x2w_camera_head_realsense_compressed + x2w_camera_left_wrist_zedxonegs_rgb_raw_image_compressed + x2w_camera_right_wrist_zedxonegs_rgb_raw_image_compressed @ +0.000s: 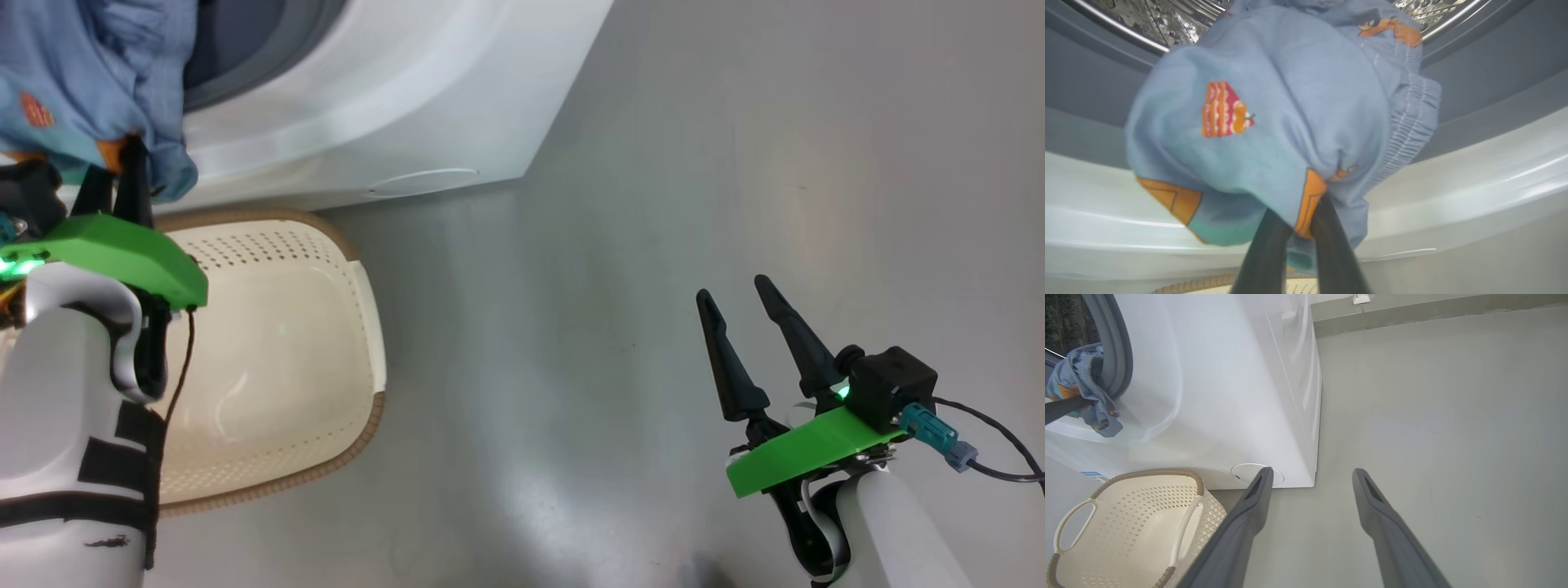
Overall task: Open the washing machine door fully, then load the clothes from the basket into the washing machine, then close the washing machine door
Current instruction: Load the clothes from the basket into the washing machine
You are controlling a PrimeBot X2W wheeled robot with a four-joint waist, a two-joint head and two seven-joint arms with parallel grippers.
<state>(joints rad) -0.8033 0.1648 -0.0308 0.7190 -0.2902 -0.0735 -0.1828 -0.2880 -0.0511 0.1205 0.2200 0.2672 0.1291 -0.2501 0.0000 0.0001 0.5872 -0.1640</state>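
Two dark fingers of the left gripper (117, 161) pinch a light blue garment (1274, 102) with orange prints. It hangs over the lip of the washing machine (392, 106), against the grey rubber ring (1086, 81). The right gripper (733, 287) is spread wide over bare grey floor (694, 163), with open room around it. The basket (277, 351) sits on the floor against the machine's front. The left wrist view shows the steel drum (1167, 20) behind the cloth. The right wrist view shows a skirting strip (1412, 314) along the far wall.
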